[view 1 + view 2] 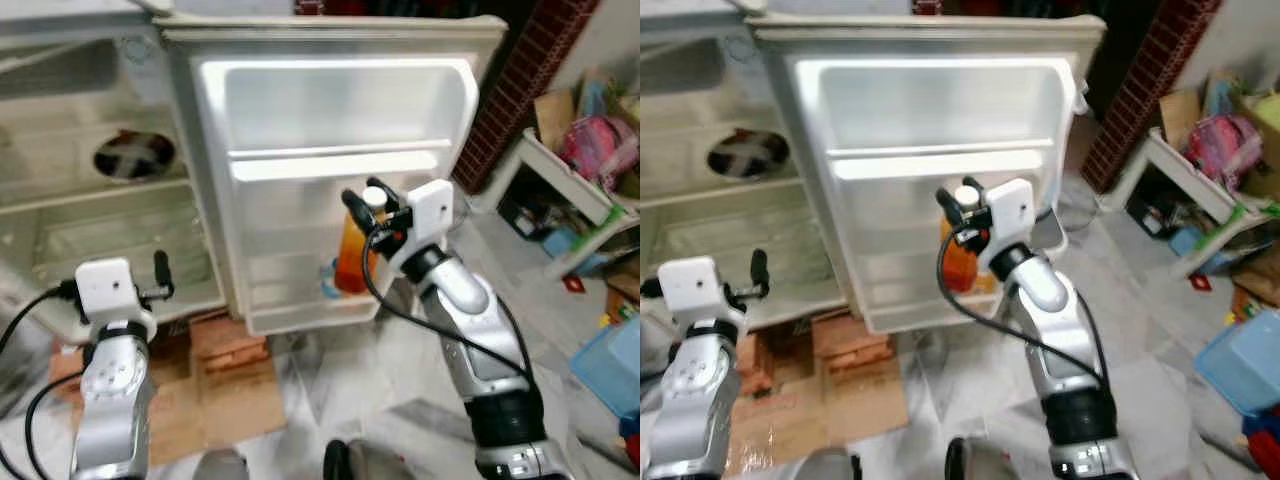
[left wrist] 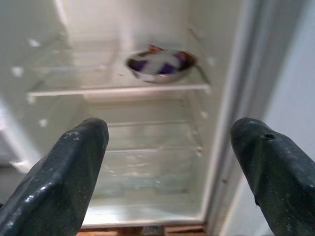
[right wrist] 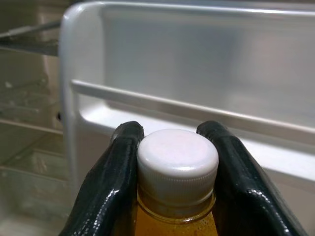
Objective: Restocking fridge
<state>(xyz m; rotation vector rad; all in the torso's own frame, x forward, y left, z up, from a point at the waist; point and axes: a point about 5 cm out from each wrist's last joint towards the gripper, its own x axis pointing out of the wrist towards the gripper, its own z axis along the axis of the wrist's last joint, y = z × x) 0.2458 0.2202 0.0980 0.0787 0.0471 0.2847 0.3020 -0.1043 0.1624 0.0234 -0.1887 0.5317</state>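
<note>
The fridge stands open, its white door (image 1: 330, 110) swung toward me with its shelves facing out. My right gripper (image 1: 366, 203) is shut on the neck of an orange juice bottle (image 1: 352, 258) with a white cap (image 3: 177, 156); the bottle hangs upright at the door's lower shelf (image 1: 310, 312). In the right wrist view both black fingers (image 3: 110, 187) press against the cap's sides. My left gripper (image 1: 160, 272) is open and empty, held low in front of the fridge's inner compartment (image 1: 100, 230). A bowl (image 2: 160, 65) with purple contents sits on an inner shelf.
A small blue item (image 1: 329, 279) lies in the lower door shelf beside the bottle. Bricks (image 1: 228, 340) and cardboard (image 1: 235, 400) lie under the fridge. At the right stand a white rack (image 1: 560, 190) with bags and a blue bin (image 1: 610, 365). The floor is pale marble.
</note>
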